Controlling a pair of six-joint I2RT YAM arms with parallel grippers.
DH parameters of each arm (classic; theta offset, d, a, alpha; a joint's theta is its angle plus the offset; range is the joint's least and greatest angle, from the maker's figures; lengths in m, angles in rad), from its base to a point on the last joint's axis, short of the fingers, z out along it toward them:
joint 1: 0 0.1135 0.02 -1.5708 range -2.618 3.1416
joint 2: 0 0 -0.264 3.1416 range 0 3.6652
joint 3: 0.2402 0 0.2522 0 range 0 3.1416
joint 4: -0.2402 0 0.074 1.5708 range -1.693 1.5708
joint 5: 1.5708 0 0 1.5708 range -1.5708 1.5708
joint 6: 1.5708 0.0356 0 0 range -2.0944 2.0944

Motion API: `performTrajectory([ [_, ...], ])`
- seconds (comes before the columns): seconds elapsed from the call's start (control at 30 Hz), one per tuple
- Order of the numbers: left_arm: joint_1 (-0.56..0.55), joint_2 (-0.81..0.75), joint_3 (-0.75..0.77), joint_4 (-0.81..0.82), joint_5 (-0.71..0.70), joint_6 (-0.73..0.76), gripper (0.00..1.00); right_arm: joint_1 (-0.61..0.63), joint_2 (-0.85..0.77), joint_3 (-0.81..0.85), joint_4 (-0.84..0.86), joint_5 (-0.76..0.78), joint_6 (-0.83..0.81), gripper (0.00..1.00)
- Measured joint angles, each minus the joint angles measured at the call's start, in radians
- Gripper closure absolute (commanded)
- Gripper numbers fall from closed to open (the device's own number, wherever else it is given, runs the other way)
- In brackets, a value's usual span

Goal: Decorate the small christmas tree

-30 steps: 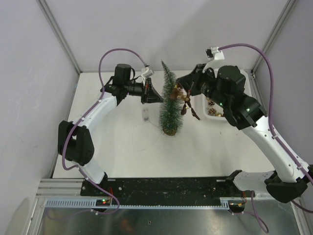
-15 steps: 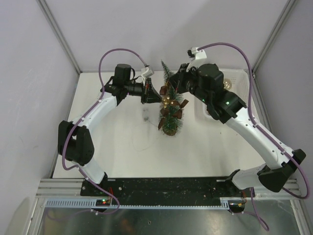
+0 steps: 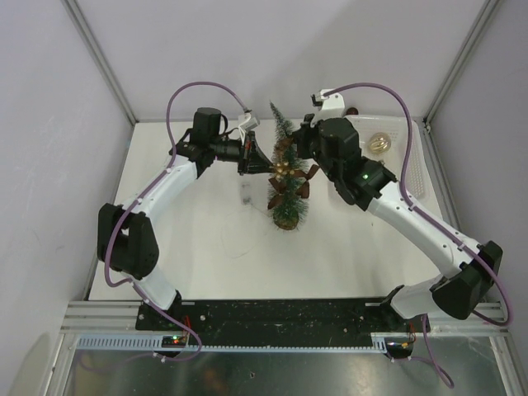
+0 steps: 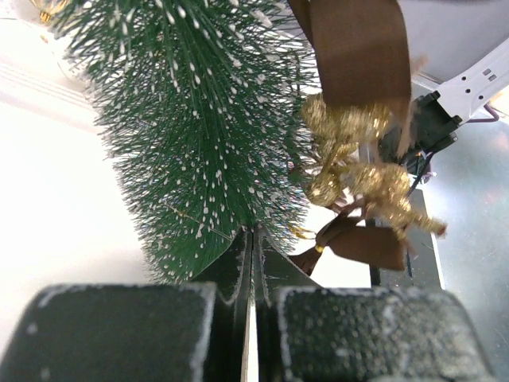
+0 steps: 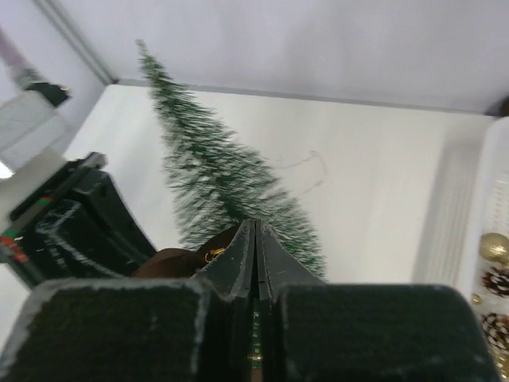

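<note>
My left gripper was shut, with its tips poking into the left side of the frosted green bottle-brush christmas tree. The tree stood on its round wooden base mid-table, toward the far side. A brown ribbon bow with gold glitter hung against the tree, and my right gripper looked pinched shut on it. I think the bow was not let go yet. More gold pieces lay in the white mesh basket, far right.
</note>
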Motion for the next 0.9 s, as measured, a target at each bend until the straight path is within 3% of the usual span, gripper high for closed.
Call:
performTrajectory([
  [0.33, 0.0, 0.0, 0.0, 0.0, 0.0, 0.0, 1.0, 0.001, -0.003, -0.073, 0.023, 0.129, -0.01, 0.96],
  [0.77, 0.0, -0.014, 0.0, 0.0, 0.005, 0.0, 1.0, -0.001, -0.114, -0.164, 0.009, 0.085, 0.024, 0.33],
  [0.9, 0.0, -0.014, 0.0, 0.0, 0.006, 0.0, 1.0, -0.002, -0.161, -0.164, 0.01, 0.063, 0.024, 0.26],
])
